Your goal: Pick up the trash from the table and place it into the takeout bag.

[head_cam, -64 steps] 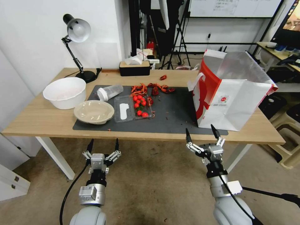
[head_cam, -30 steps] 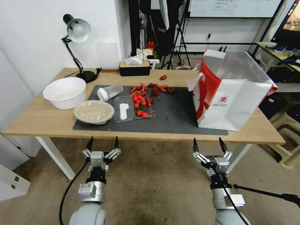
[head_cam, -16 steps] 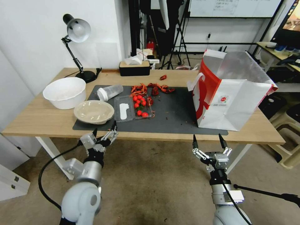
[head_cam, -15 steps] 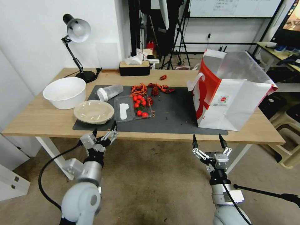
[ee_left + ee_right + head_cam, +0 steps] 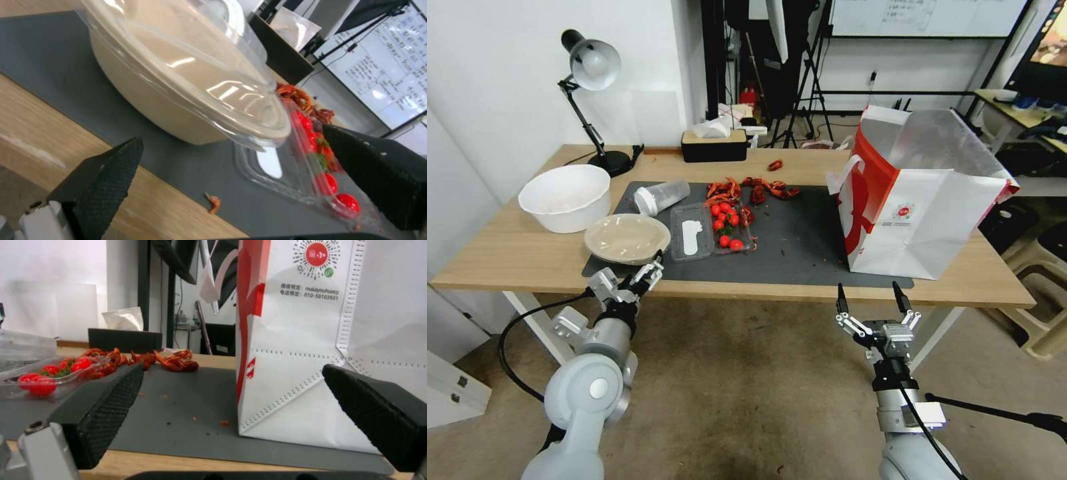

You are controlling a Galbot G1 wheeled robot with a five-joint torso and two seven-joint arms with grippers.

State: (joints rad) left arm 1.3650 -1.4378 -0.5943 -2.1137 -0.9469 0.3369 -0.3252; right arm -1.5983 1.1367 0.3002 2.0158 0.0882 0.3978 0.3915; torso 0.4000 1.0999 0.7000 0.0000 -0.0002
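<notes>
Fingers (image 5: 106,173) wide, left gripper (image 5: 635,272) has moved to the counter (image 5: 507,257) edge at the bowl (image 5: 627,238); pick starting, right gripper (image 5: 872,298) open, parked.

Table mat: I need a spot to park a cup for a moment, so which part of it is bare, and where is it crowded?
Bare: the mat between the clear tomato tray and the takeout bag, apart from crumbs. Crowded: its left half, with beige bowl, tipped plastic cup and red shells. The left claw is at the bowl's near edge.
</notes>
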